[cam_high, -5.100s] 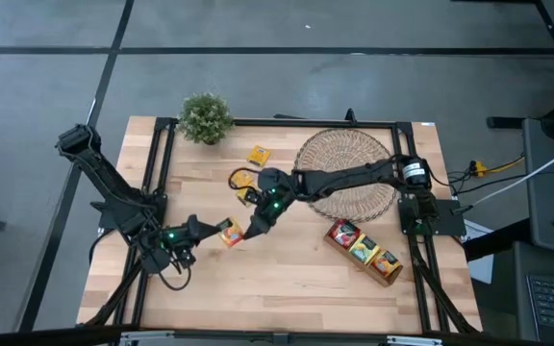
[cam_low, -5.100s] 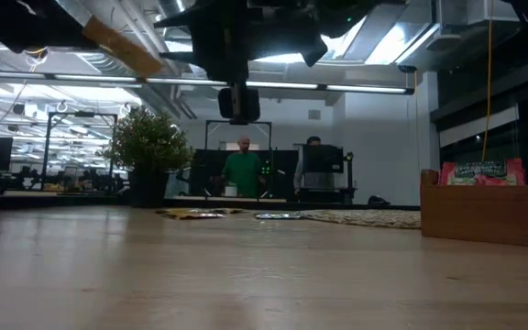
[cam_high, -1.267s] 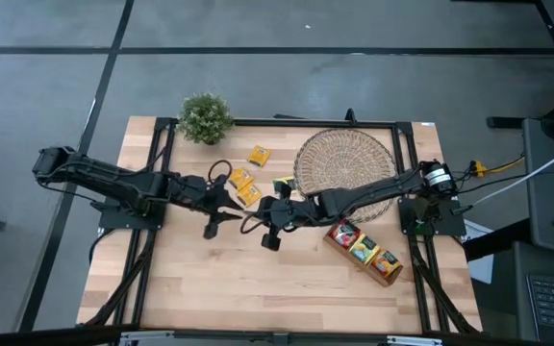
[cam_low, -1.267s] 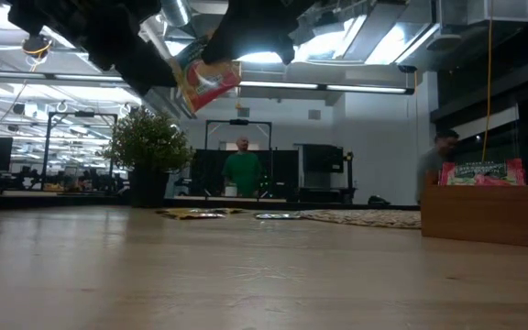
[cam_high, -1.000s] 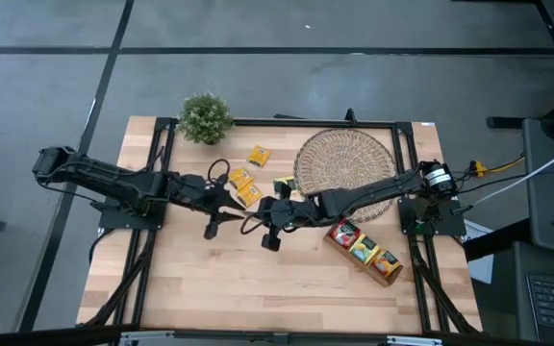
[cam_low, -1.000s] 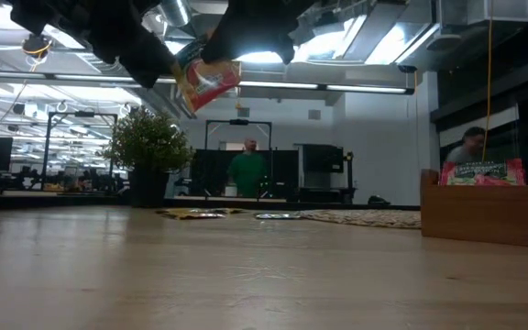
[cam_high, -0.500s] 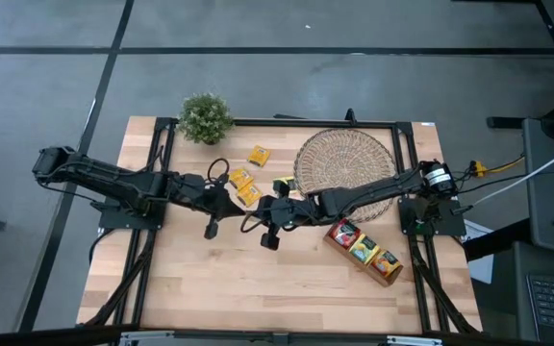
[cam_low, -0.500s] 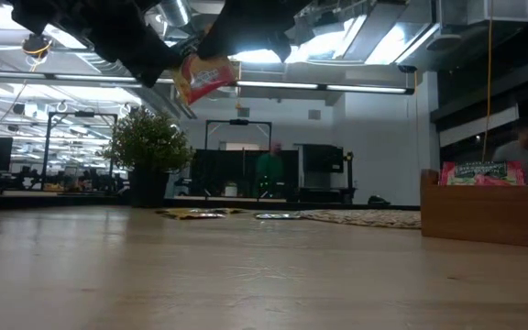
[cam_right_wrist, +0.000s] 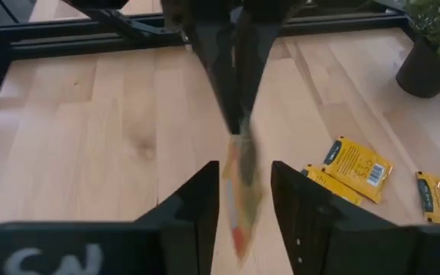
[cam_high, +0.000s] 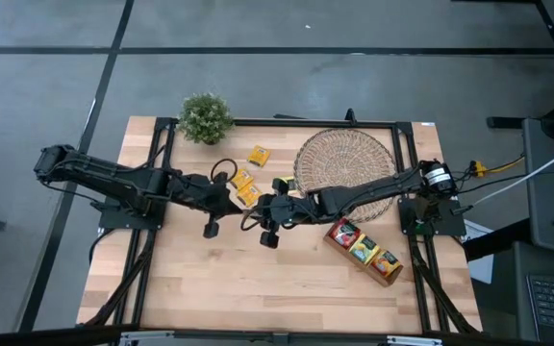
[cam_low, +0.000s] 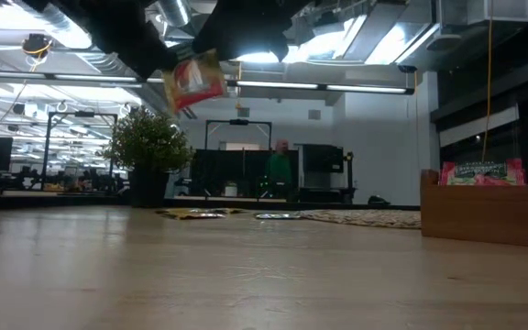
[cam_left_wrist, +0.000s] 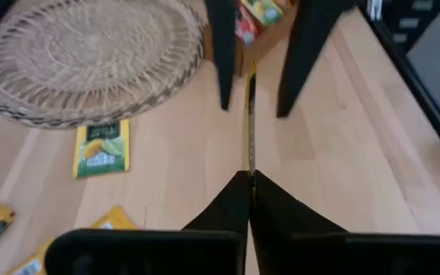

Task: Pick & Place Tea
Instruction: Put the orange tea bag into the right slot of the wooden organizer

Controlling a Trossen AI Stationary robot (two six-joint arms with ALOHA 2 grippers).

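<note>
Mid-worktop, the left gripper (cam_left_wrist: pixel 249 179) is clenched on the red-and-yellow square tea sachet (cam_low: pixel 193 81), held aloft; the right gripper (cam_right_wrist: pixel 244 187), fingers parted, has released it.

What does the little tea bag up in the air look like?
The tea sachet is a small flat packet with a red and yellow wrapper that looks like shiny paper or foil. It hangs tilted, high above the table, touching no surface. The left gripper is shut on one edge of it. The right gripper has its fingers open on either side of it, so only the left one holds it.
</note>
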